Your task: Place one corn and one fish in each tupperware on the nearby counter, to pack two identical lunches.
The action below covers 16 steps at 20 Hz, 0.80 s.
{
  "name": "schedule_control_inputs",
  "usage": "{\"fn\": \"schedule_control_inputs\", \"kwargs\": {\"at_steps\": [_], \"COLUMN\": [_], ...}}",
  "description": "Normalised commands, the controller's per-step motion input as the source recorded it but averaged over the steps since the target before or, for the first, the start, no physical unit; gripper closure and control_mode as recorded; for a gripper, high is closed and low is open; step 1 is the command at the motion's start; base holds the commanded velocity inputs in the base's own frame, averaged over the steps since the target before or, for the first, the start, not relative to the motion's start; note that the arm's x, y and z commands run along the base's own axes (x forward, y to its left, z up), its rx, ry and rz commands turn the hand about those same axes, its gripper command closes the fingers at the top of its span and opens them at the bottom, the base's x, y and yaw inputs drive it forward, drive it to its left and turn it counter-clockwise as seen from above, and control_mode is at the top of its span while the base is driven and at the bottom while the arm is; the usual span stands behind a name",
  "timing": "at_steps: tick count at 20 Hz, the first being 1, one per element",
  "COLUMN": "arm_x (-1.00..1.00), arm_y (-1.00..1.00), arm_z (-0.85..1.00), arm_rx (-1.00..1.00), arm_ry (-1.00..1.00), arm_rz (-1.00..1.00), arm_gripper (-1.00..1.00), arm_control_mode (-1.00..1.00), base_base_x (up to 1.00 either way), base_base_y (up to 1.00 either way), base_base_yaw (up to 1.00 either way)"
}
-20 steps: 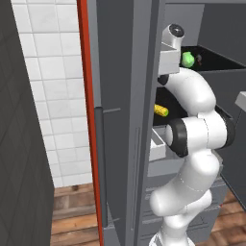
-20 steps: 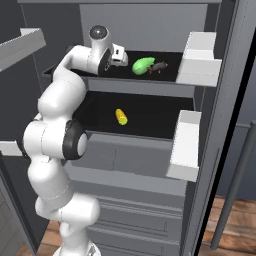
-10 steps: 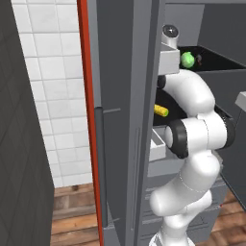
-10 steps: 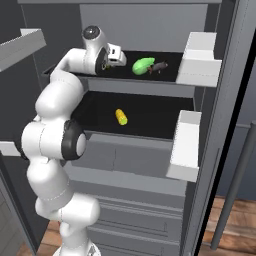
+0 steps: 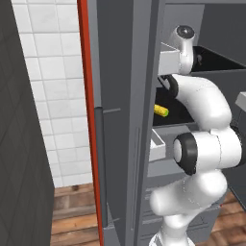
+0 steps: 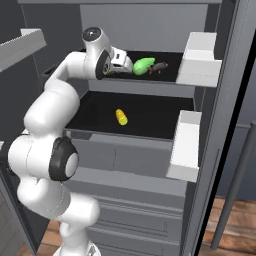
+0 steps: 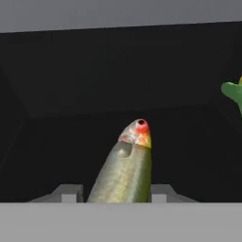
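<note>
Now I count two corn cobs, lime [image 6: 144,65] and yellow [image 6: 121,117], and two fish: one dark [image 6: 159,66], one olive [image 7: 124,173] pinched by my gripper [image 7: 113,193] at six o'clock.

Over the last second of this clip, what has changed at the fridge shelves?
The gripper has shut on the olive-silver fish on the upper shelf, with the arm drawing back. The green corn, the dark fish beside it and the yellow corn on the lower shelf stayed put.
</note>
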Motion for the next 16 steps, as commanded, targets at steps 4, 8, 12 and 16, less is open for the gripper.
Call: {"fn": "schedule_control_inputs", "kwargs": {"at_steps": [4, 8, 12, 16], "arm_x": [-1.0, -1.0, -1.0, -1.0], "arm_y": [-0.52, -0.06, 0.0, 0.0], "arm_z": [-0.13, -0.22, -0.38, -0.42], "arm_rx": [0.04, 0.0, 0.0, 0.0], "arm_ry": [-0.12, -0.11, -0.02, 0.0], "arm_rz": [0.0, 0.02, 0.04, 0.02], "arm_gripper": [1.0, 1.0, 1.0, 1.0], "arm_control_mode": [-1.0, -1.0, -1.0, -1.0], "base_base_x": [0.0, 0.0, 0.0, 0.0], "base_base_y": [0.0, 0.0, 0.0, 0.0], "base_base_yaw": [0.0, 0.0, 0.0, 0.0]}}
